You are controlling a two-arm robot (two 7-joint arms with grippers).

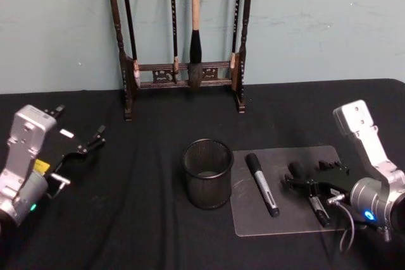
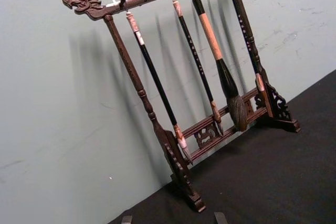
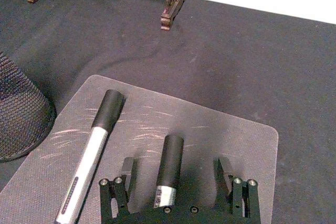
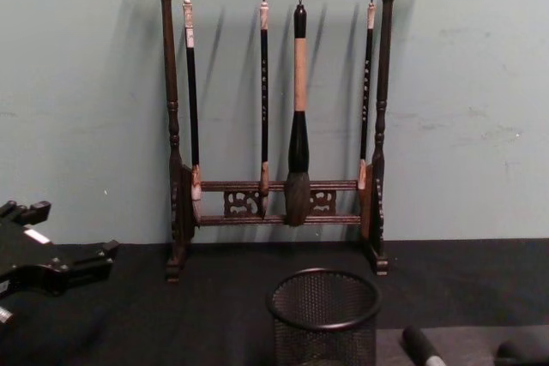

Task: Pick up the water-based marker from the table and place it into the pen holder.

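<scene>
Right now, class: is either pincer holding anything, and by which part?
Nothing is held. The right pincer stands open astride a marker without touching it; the left pincer is open, idle above the table.

table [image 1: 126, 219]: one
mat [image 1: 285, 156]: one, grey, by the table's front edge, toward its right
holder [image 1: 207, 188]: one, mesh
rack [image 4: 330, 185]: one, at the table's back edge
markers: two, both on the mat: a marker [image 3: 94, 145] on the holder's side, a marker [image 3: 169, 169] on the side of the table's right edge
brushes: four on the rack: thin brush [image 4: 190, 92], thin brush [image 4: 264, 92], thick brush [image 4: 298, 126], thin brush [image 4: 367, 83]
claws: two: left claw [image 1: 79, 126], right claw [image 1: 311, 175]
</scene>
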